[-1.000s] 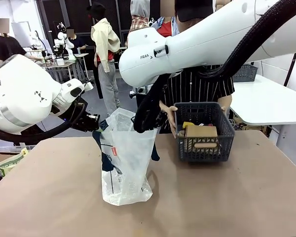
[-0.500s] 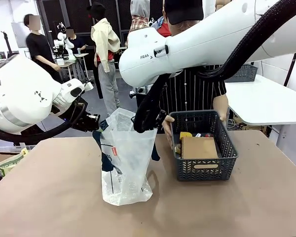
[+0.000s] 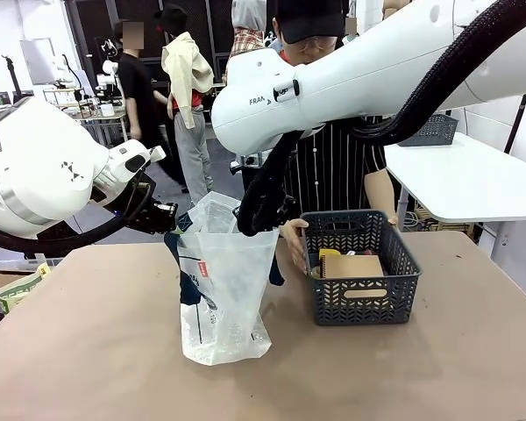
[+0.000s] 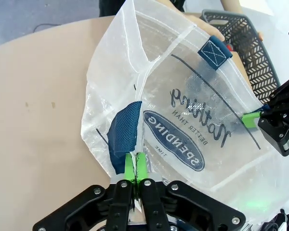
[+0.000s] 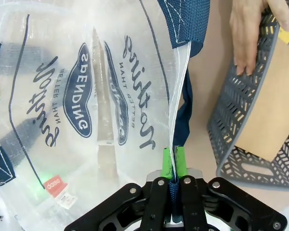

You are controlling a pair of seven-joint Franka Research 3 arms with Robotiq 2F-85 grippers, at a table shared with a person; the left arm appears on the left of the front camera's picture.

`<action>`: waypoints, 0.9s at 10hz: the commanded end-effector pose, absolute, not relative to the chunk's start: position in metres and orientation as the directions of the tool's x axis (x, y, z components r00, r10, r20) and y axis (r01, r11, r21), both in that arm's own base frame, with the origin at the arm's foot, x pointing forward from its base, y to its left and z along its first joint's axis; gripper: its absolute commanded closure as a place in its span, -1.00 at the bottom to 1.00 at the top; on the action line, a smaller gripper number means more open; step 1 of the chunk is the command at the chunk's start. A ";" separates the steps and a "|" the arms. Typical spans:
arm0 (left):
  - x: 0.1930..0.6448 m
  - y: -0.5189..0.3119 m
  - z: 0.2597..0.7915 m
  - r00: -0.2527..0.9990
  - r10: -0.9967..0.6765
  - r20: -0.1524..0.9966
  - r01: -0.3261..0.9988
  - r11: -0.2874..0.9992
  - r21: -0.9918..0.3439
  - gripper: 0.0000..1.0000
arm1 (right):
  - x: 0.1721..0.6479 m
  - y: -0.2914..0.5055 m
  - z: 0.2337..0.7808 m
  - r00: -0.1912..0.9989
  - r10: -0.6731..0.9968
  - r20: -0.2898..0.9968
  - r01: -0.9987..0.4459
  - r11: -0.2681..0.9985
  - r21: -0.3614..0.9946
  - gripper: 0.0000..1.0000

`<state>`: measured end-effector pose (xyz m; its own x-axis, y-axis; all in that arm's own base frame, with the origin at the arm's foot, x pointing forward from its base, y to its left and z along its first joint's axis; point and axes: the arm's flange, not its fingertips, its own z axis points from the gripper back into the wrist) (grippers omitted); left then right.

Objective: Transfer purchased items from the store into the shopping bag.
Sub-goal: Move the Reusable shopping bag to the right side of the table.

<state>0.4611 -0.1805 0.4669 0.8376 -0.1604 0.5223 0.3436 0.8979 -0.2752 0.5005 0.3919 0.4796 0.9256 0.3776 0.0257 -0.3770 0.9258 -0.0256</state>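
Brown tabletop (image 3: pixel 88 351) takes up the near ground. Behind it is a busy workshop, and a person in a dark striped top stands at the far edge.

The shopping bag (image 3: pixel 223 298) stands upright on the table, a little left of centre, with its mouth stretched open between the two arms. It is translucent white with navy strap handles, a small red tag (image 3: pixel 202 269) on its near face and a round navy logo with white lettering.

The left gripper (image 4: pixel 135 161) is at the bag's left rim. Its jaws are fully closed, and the green pads pinch the thin plastic edge just beside the lower end of a navy strap. The right gripper (image 5: pixel 171 161) is at the opposite rim, on the bag's right side. It too is clamped tight, with a navy strap and the rim seam caught between its pads.

To the right of the bag, near it but apart, a dark grey lattice basket (image 3: pixel 364 303) sits flat on the table. The person's hand (image 3: pixel 294 244) rests against the basket's left wall, between basket and bag.

Inside the basket a flat brown spiral notebook (image 3: pixel 352 266) lies across the top of the load. A yellow item (image 3: pixel 330 254) shows at its far left corner, and what lies underneath is hidden.
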 end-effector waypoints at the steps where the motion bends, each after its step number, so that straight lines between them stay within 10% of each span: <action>1: 0.462 -0.178 0.467 0.840 -0.146 0.523 0.338 0.895 -0.292 1.00 | 0.499 0.389 0.480 0.925 0.380 0.025 -0.379 0.925 -0.027 1.00; 9: 0.462 -0.178 0.467 0.840 -0.146 0.523 0.338 0.895 -0.292 1.00 | 0.499 0.389 0.480 0.925 0.380 0.025 -0.379 0.925 -0.027 1.00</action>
